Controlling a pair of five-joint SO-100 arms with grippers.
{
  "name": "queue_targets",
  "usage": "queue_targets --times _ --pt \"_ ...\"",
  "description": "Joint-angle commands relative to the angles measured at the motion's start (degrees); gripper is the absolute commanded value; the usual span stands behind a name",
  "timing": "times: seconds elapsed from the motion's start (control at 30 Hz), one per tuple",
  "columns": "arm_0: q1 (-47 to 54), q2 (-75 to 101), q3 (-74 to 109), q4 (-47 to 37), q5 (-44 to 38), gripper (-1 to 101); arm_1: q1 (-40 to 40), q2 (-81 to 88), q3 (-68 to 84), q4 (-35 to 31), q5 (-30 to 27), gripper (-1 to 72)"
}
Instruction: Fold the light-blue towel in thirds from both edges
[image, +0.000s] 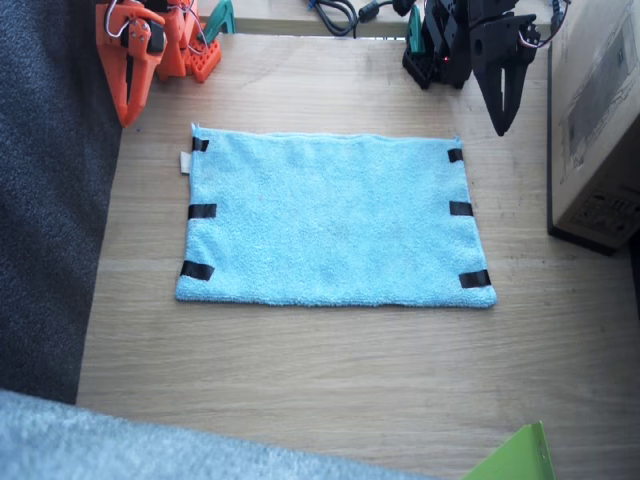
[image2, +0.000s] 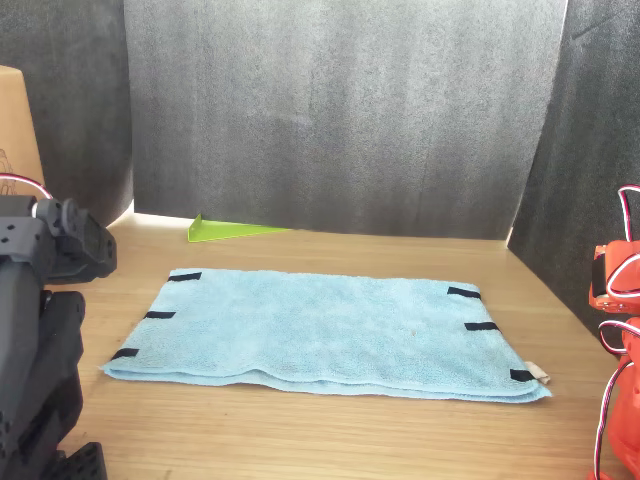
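Nothing folded yet, by the look of it: the light-blue towel (image: 333, 219) lies spread flat on the wooden table (image: 330, 380), a full rectangle, both short edges out at their full reach. Each edge carries three black tape strips, one set (image: 199, 211) on the side nearer the right arm, the other set (image: 461, 209) on the side nearer the left arm, and a small white tag (image: 185, 162) sticks out at the corner closest to the orange fingers. In the front view the towel's near long side shows a slight ripple and what may be a doubled layer, though I cannot say for certain from here. The right gripper (image: 130, 112), orange, hangs tip-down just beyond that tagged corner, clear of the cloth and holding nothing; its fingers look drawn together, but I cannot tell for sure. The left gripper (image: 501, 118), black, points down just past the opposite far corner, also off the towel and empty, fingers seemingly closed to a point, again not certain. Both arms sit back near their bases at the table's far edge. A cardboard box (image: 598, 120) stands outboard of the black fingers, a green sheet (image: 512, 458) lies at the near edge well away from either. My reading: the task is at its very start, both thirds remain to be folded inward, one from each taped edge.
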Motion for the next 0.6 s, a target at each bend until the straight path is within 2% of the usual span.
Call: queue_targets --times 0.0,0.57 --pt "0.35 0.35 0.0 0.79 0.79 0 0.44 0.44 0.53 0.88 0.35 0.0" --pt "-0.09 0.35 0.0 0.79 1.23 0 0.7 0.44 0.53 0.88 0.09 0.0"
